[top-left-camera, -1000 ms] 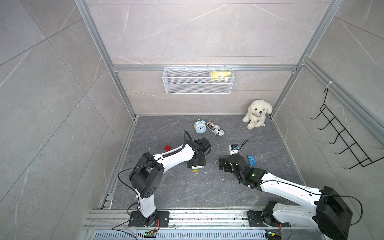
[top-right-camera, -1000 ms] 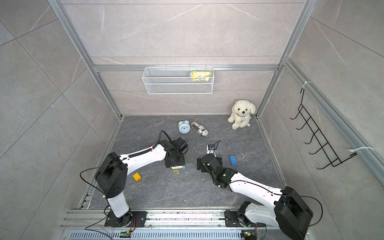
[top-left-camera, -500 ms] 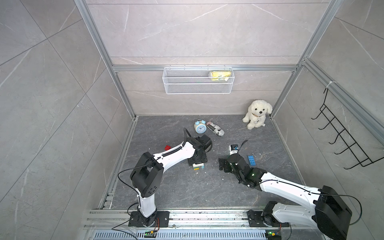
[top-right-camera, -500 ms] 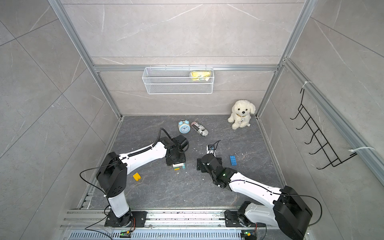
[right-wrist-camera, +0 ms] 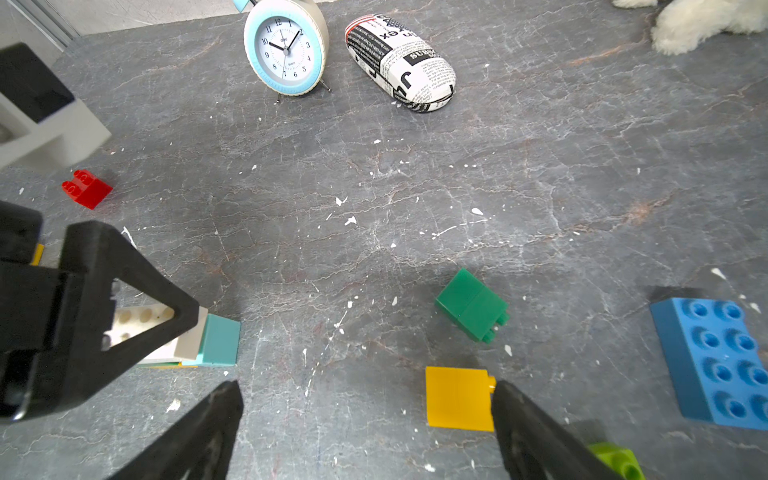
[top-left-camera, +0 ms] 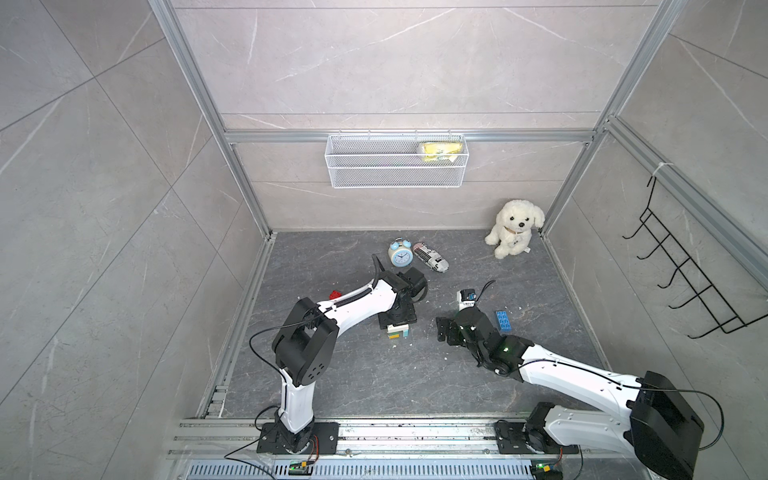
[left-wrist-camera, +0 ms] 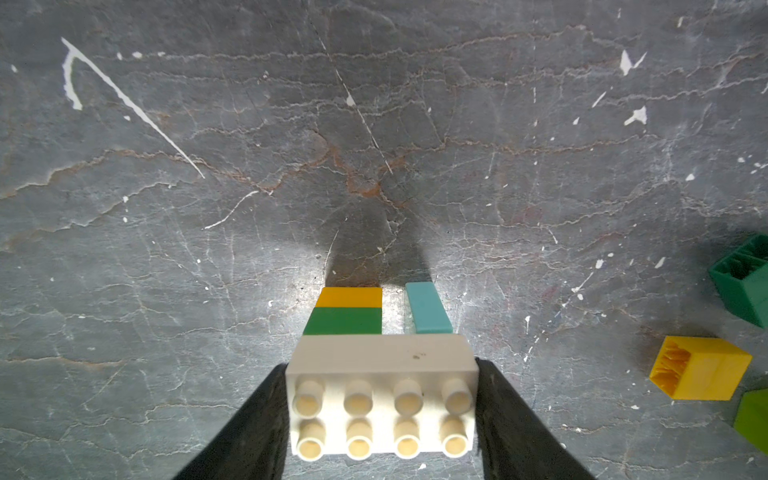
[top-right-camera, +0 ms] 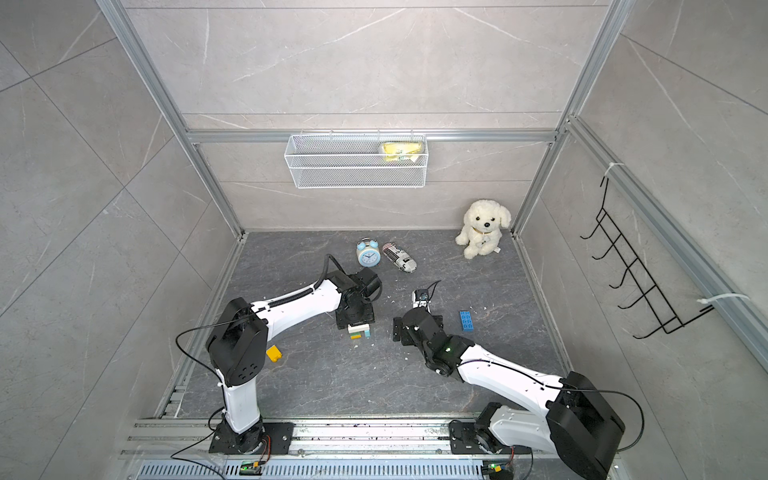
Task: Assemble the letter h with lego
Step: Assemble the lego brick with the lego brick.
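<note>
Now left gripper [left-wrist-camera: 380, 368] clamps white brick [left-wrist-camera: 382, 415] atop 3-brick stack [left-wrist-camera: 345, 322]; right gripper [right-wrist-camera: 365, 390] gapes wide, empty, beside yellow brick [right-wrist-camera: 457, 399].

Right wrist view crops the plush dog [right-wrist-camera: 702, 20] and blue brick [right-wrist-camera: 715, 361].

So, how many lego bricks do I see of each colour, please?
white brick: 1
light blue brick: 1
blue brick: 1
red brick: 1
lime brick: 1
dark green bricks: 2
yellow bricks: 3
Total: 10
The loose dark green one may be two joined; I cannot tell.
</note>
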Controlling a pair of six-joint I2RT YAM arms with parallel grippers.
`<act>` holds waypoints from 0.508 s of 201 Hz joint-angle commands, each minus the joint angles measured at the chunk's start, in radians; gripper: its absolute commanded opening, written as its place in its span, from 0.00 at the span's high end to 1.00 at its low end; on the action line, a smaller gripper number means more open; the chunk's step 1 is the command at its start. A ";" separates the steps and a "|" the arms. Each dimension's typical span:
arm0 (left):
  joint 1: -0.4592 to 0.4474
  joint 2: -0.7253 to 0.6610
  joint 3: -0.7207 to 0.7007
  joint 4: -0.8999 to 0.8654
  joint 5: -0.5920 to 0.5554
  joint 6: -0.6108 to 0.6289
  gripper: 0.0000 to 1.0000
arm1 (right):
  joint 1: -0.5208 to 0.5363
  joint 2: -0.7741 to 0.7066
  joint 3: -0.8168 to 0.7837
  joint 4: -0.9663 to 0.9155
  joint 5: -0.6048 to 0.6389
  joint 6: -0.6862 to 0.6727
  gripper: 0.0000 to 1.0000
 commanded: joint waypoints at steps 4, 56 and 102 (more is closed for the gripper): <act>0.005 0.008 0.036 -0.057 -0.030 0.016 0.63 | -0.006 -0.005 0.027 -0.026 -0.002 0.011 0.03; 0.005 0.027 0.043 -0.067 -0.026 0.024 0.63 | -0.006 -0.002 0.027 -0.028 0.000 0.012 0.04; 0.016 0.053 0.021 -0.052 0.005 0.027 0.62 | -0.008 -0.009 0.026 -0.027 0.003 0.011 0.03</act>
